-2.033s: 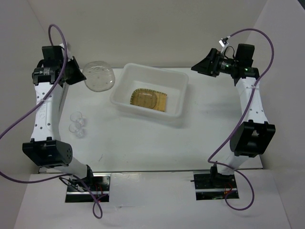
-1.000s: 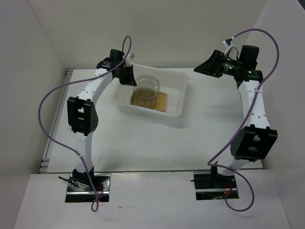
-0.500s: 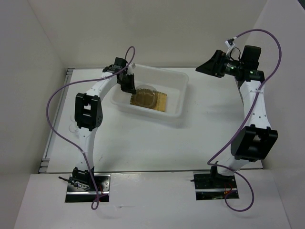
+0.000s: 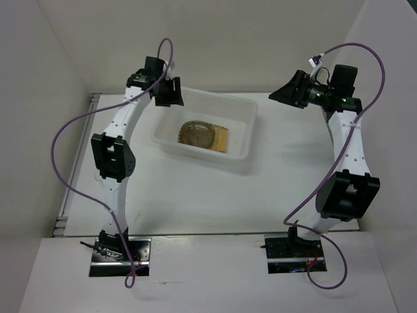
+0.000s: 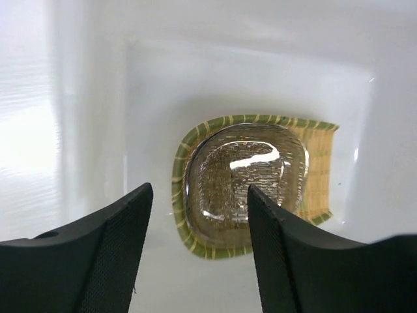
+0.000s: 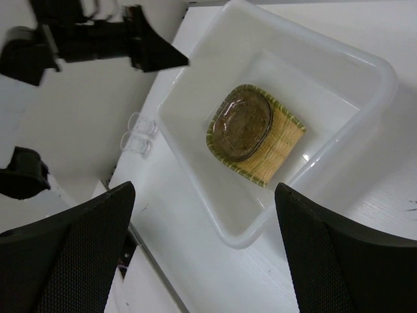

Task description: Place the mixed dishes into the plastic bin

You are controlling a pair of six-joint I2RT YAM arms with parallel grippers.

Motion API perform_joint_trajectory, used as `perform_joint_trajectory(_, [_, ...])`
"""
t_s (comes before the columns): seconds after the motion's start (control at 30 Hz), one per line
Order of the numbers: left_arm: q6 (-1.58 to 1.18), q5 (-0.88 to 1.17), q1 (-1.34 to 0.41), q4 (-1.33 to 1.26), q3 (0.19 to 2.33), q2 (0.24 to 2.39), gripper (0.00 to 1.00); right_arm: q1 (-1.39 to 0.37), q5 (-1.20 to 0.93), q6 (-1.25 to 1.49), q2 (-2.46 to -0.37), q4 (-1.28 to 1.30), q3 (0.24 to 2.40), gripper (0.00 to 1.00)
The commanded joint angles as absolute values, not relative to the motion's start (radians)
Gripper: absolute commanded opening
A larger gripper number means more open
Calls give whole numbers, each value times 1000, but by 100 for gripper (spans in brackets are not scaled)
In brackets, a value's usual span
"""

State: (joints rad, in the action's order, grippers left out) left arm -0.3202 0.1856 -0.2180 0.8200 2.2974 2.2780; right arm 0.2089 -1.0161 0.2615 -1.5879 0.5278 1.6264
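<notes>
The plastic bin (image 4: pixel 251 130) sits mid-table. On its floor lies the yellow woven plate (image 4: pixel 220 138), and a translucent grey-brown saucer (image 4: pixel 197 134) rests on top of it. My left gripper (image 4: pixel 168 91) hovers open over the bin's far-left corner. In the left wrist view its empty fingers (image 5: pixel 117 241) stand apart above the saucer (image 5: pixel 244 176) and plate (image 5: pixel 319 169). My right gripper (image 4: pixel 287 91) is open and empty, high beyond the bin's far-right corner. Two small clear glass cups (image 6: pixel 137 134) stand on the table left of the bin (image 6: pixel 384 72).
White walls close in the table at the back and both sides. The left arm's elbow (image 4: pixel 112 160) hangs over the table's left part and hides the cups from the top camera.
The left gripper carried the saucer from the far left over the bin, lowered it onto the plate, opened and pulled back up to the far-left corner. The right arm barely moved.
</notes>
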Motion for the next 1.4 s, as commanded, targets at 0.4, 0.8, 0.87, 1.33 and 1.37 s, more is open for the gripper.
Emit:
perform_joint_trajectory(0.4, [-520,-92,227,910,1562,1430,74,207,-1040,275,-1508,465,1497,92])
perform_joint_trajectory(0.8, [-526,-225,302,821,1335,1450,79,187,-1049,275,-1508,456,1479,92])
perform_joint_trajectory(0.87, [-511,-225,314,807,1316,1479,79,187,-1049,275,-1508,456,1479,92])
perform_joint_trajectory(1.33, [-462,-144,402,715,1241,1635,77,206,-1040,265,-1499,474,1479,92])
perform_joint_trajectory(1.37, [-462,-144,402,715,1241,1635,77,206,-1040,265,-1499,474,1479,92])
